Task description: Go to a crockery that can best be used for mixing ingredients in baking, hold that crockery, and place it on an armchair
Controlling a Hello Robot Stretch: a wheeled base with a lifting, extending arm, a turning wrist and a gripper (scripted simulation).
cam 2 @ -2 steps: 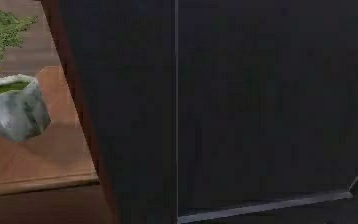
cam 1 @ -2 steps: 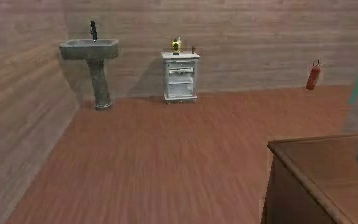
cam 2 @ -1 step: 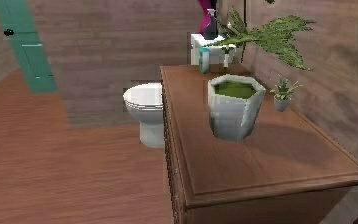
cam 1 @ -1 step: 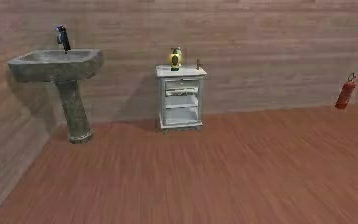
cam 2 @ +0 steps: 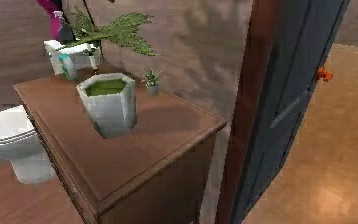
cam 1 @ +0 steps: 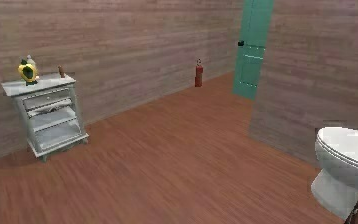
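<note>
Seemingly a planter, the white faceted pot (cam 2: 109,103) holds something green.

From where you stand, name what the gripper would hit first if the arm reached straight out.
Probably the brown wooden cabinet, close alongside; the white angular pot on it stands off that line. Depth is unclear.

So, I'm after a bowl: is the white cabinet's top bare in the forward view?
No, a yellow thing and a small brown one stand on the white cabinet.

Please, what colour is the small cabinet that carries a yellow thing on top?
White. The cabinet shows best in the forward view.
</note>
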